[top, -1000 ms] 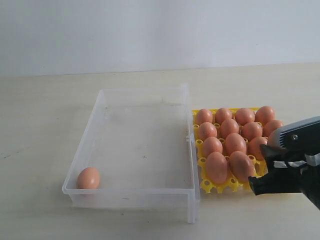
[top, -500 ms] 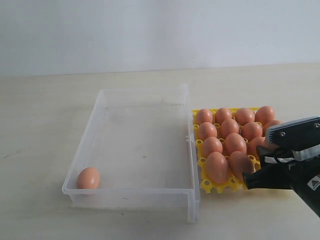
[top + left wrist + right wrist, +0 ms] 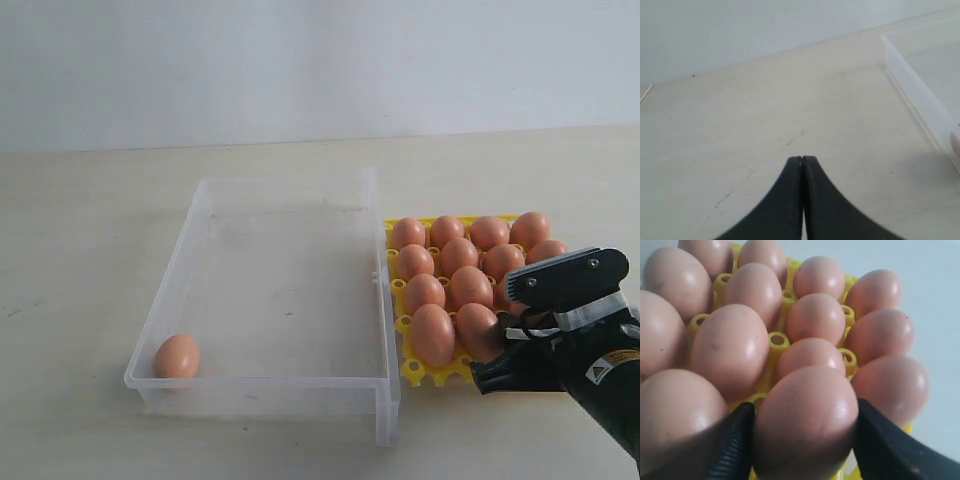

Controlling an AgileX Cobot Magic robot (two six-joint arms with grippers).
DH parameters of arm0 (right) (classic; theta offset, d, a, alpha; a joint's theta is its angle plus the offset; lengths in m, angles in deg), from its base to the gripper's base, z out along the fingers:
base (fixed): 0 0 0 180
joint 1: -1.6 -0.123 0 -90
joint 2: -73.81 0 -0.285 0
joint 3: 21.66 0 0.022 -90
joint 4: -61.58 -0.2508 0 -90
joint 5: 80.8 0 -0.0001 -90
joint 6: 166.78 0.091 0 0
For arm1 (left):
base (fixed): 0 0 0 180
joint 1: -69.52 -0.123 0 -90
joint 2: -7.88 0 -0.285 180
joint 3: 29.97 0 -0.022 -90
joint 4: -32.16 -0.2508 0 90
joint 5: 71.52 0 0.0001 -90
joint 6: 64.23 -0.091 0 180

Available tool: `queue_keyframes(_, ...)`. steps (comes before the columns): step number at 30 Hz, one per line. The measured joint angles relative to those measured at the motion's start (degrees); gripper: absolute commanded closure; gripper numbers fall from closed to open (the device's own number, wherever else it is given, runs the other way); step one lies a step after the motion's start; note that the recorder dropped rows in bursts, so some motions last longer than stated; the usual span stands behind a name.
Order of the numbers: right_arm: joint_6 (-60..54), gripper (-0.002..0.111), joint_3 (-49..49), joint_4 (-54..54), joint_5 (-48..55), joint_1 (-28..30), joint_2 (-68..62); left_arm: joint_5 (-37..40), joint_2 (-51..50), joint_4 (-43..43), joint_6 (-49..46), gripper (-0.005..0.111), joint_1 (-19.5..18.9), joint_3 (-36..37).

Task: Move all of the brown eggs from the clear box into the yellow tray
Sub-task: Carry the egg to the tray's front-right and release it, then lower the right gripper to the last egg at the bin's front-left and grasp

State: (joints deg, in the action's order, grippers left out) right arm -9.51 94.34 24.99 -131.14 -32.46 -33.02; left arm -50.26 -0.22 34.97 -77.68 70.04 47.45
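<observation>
My right gripper (image 3: 487, 372) is half open around a brown egg (image 3: 478, 330), its black fingers on both sides of the shell in the right wrist view, where the gripper (image 3: 805, 415) sits over the front row of the yellow tray (image 3: 440, 376). Several more brown eggs (image 3: 458, 256) fill the tray's cups around it. One brown egg (image 3: 177, 356) lies alone in the near left corner of the clear box (image 3: 290, 182). My left gripper (image 3: 802, 159) is shut with nothing in it, above bare table beside the box wall (image 3: 920, 95); it does not show in the exterior view.
The clear box stands directly left of the yellow tray, their walls almost touching. Pale tabletop (image 3: 90, 250) surrounds both, with a plain wall behind. The right arm's body (image 3: 590, 350) hangs over the table's front right.
The right arm has moved left along the tray's front edge, closing in on the front-row egg. The lone egg in the box has not moved.
</observation>
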Motion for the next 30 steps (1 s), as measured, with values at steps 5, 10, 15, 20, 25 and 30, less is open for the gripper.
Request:
queue_keyframes(5,0.00,0.079,0.00,-0.25,0.00,0.00,-0.35,0.00,0.00,0.00,0.00,0.107,0.00,0.00)
queue_keyframes(10,0.00,0.034,0.00,-2.52,0.00,0.00,-0.35,0.00,0.00,0.00,0.00,0.107,0.00,0.00)
queue_keyframes(15,-4.40,0.043,0.14,-5.87,0.00,0.00,0.04,0.00,0.00,0.00,0.00,0.107,0.00,0.00)
queue_keyframes(20,-10.32,0.080,0.14,-8.97,1.52,0.00,7.82,0.00,0.00,0.00,0.00,0.107,0.00,0.00)
queue_keyframes(25,-21.59,0.108,5.18,-10.22,12.01,0.00,24.46,0.00,0.00,0.00,0.00,0.107,0.00,0.00)
queue_keyframes(30,-31.29,0.108,17.81,-10.43,34.62,0.00,30.53,0.00,0.00,0.00,0.00,0.107,0.00,0.00)
